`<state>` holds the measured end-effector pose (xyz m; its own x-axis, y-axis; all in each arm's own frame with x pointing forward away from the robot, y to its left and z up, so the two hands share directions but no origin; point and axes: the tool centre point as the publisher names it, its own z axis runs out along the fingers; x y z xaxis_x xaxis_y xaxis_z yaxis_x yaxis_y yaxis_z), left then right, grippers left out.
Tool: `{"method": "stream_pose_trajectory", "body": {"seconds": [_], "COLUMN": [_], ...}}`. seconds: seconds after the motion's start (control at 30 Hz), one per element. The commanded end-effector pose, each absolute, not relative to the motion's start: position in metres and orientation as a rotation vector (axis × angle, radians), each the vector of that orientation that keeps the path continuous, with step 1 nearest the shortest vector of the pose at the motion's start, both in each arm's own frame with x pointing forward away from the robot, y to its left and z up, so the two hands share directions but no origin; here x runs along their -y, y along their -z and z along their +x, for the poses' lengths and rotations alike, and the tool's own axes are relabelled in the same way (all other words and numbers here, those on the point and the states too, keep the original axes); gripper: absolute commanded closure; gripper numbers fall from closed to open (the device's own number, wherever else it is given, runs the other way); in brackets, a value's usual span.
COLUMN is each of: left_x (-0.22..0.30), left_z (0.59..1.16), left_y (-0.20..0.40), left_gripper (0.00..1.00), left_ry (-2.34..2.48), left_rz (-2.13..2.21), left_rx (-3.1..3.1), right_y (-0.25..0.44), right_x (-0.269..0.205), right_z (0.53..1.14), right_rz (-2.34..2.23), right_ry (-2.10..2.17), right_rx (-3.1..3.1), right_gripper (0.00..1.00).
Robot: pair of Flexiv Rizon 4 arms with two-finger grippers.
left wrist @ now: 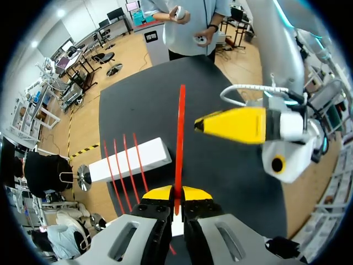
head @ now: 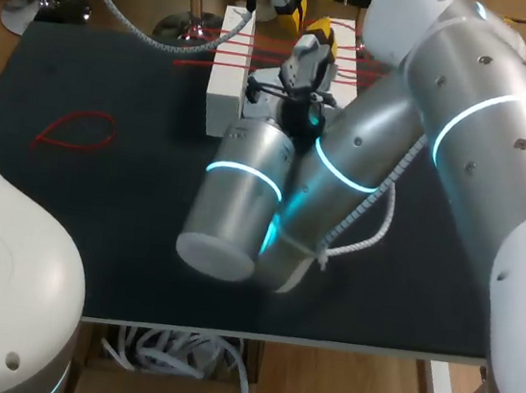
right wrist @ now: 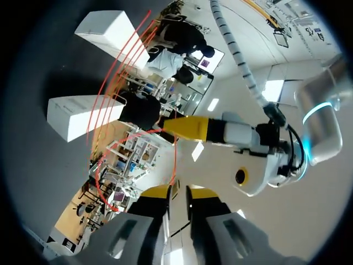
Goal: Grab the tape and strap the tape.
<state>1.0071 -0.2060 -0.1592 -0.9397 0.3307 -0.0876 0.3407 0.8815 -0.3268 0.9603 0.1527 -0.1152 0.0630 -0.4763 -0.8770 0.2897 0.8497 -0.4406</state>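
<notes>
Tape (left wrist: 180, 143), a thin red strip, curves loosely from the left gripper (left wrist: 177, 194), pinched between its yellow tips. The right gripper (right wrist: 179, 193) is slightly open. Just beside them, two white rectangular blocks (head: 224, 85) carry red bands (left wrist: 124, 160) on the black table (head: 95, 223).

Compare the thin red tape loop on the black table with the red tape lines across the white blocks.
The thin red tape loop is one slack curve on the black table; the red tape lines are several, straight and taut, bridging two white blocks. Both are thin and red.
</notes>
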Motion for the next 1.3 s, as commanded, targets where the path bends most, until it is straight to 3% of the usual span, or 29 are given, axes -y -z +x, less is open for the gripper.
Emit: {"method": "stream_pose_trajectory", "body": {"seconds": [0.03,0.07,0.1,0.17,0.3,0.8,1.3], "left_x": [0.206,0.206,0.206,0.206,0.206,0.029,-0.100], "left_z": [1.007,1.007,1.007,1.007,1.007,0.971,0.941], "left_y": [0.158,0.158,0.158,0.158,0.158,0.185,0.244], "left_gripper": [1.00,1.00,1.00,1.00,1.00,1.00,1.00], "left_ry": [0.526,0.526,0.526,0.526,0.526,0.176,0.102], "left_rz": [0.538,0.538,0.538,0.538,0.538,0.475,0.512], "left_rx": [-3.022,-3.022,-3.022,-3.022,-3.022,-3.216,-3.261], "right_y": [0.107,0.105,0.103,0.102,0.102,0.102,0.102], "right_x": [-0.132,-0.129,-0.127,-0.123,-0.123,-0.123,-0.123], "right_z": [0.946,0.945,0.944,0.945,0.945,0.945,0.945], "right_rz": [-0.231,-0.230,-0.230,-0.229,-0.229,-0.229,-0.229], "right_ry": [0.531,0.529,0.525,0.515,0.515,0.515,0.515], "right_rx": [-1.411,-1.407,-1.405,-1.397,-1.397,-1.397,-1.397], "right_gripper": [0.81,0.75,0.62,0.00,0.00,0.00,0.00]}}
